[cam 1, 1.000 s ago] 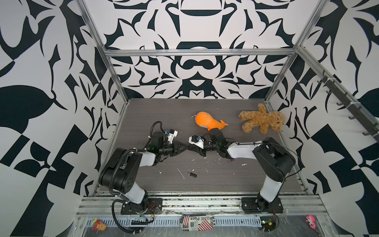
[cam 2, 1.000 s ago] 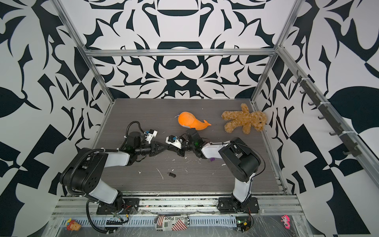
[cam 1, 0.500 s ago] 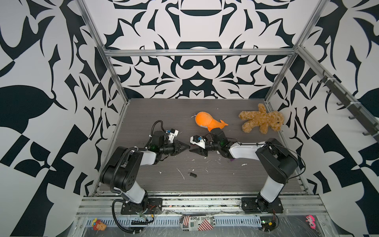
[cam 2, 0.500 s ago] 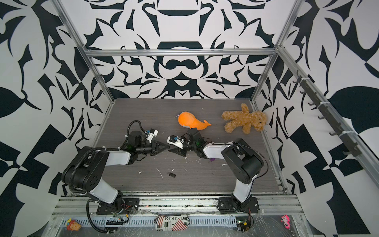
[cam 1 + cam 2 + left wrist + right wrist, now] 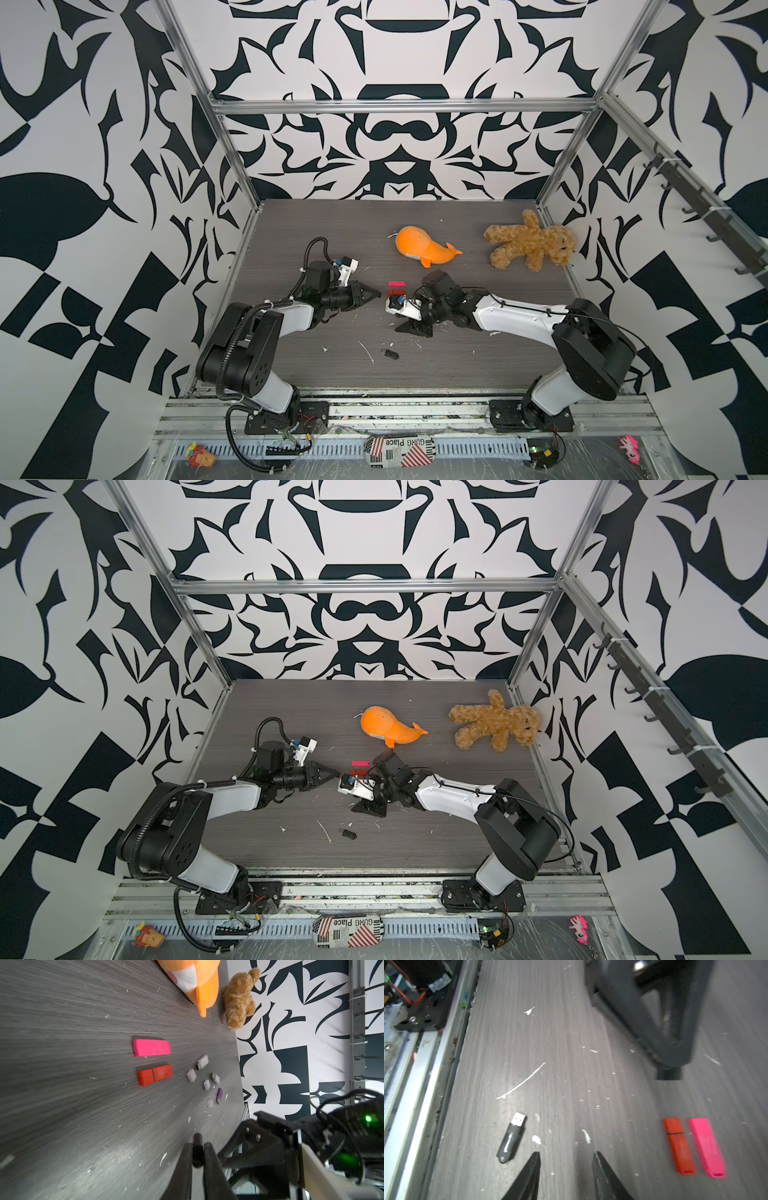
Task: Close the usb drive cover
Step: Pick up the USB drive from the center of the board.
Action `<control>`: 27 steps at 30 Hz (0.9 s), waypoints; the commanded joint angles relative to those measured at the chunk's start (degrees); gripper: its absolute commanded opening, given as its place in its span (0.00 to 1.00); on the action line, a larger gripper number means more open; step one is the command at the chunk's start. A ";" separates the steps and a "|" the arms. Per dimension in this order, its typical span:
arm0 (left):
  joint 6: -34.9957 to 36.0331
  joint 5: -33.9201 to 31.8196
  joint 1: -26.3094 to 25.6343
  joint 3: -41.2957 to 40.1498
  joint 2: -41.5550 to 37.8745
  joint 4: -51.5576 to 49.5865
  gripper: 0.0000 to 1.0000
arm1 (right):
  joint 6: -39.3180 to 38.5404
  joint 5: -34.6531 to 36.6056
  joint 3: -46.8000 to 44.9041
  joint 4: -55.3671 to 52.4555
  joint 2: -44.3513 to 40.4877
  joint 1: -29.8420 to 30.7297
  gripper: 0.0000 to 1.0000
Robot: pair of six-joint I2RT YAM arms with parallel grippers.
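Observation:
A black usb drive lies on the grey table with its metal plug bare, seen in both top views. My left gripper is shut on a small black cover that pokes out past its fingertips. This gripper hovers mid-table, well behind the drive. My right gripper is open with nothing between its fingers. It sits just behind and to the right of the drive, facing it.
A red drive and a pink drive lie capped side by side between the grippers. Small white and purple drives and loose caps lie beyond. An orange whale and a teddy bear sit at the back.
My right gripper's jaws have opened, and it has swung down toward the front of the table. The left gripper has stayed shut on the cover and has barely moved.

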 commanded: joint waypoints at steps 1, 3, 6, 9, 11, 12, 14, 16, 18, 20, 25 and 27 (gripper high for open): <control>3.54 -1.22 0.77 2.14 -2.23 -4.35 0.14 | 2.05 3.01 -0.55 -3.40 -0.60 2.47 0.45; 4.54 -1.55 0.96 2.43 -2.91 -5.96 0.13 | 2.63 3.62 -0.48 -3.52 0.03 4.26 0.45; 5.69 -2.07 1.09 2.36 -4.27 -7.79 0.14 | 2.99 4.88 -0.09 -3.93 1.50 6.88 0.45; 6.55 -2.50 1.30 2.00 -5.46 -9.07 0.13 | 3.73 6.30 0.26 -3.71 2.94 8.19 0.47; 6.93 -2.54 1.37 1.83 -6.03 -9.90 0.13 | 4.39 6.86 0.59 -3.60 3.57 8.51 0.47; 7.16 -2.54 1.35 1.72 -6.32 -10.15 0.13 | 4.62 7.25 0.76 -3.34 3.88 8.69 0.48; 7.36 -2.63 1.48 1.48 -6.74 -10.58 0.13 | 4.64 8.08 1.21 -3.51 4.80 9.46 0.48; 7.48 -2.72 1.47 1.15 -7.16 -10.77 0.13 | 4.53 8.60 1.80 -3.77 5.85 10.22 0.49; 7.57 -2.55 1.48 0.87 -7.34 -10.81 0.13 | 4.95 8.54 2.24 -3.63 6.59 10.66 0.49; 7.60 -2.54 1.48 0.64 -7.48 -10.93 0.13 | 5.21 8.69 2.38 -3.35 7.14 10.94 0.49; 7.72 -2.63 1.48 0.11 -7.66 -10.90 0.13 | 5.91 10.41 3.35 -3.61 8.80 11.43 0.50; 7.75 -2.65 1.46 0.07 -7.70 -10.87 0.13 | 6.03 11.67 3.88 -3.91 9.33 11.59 0.49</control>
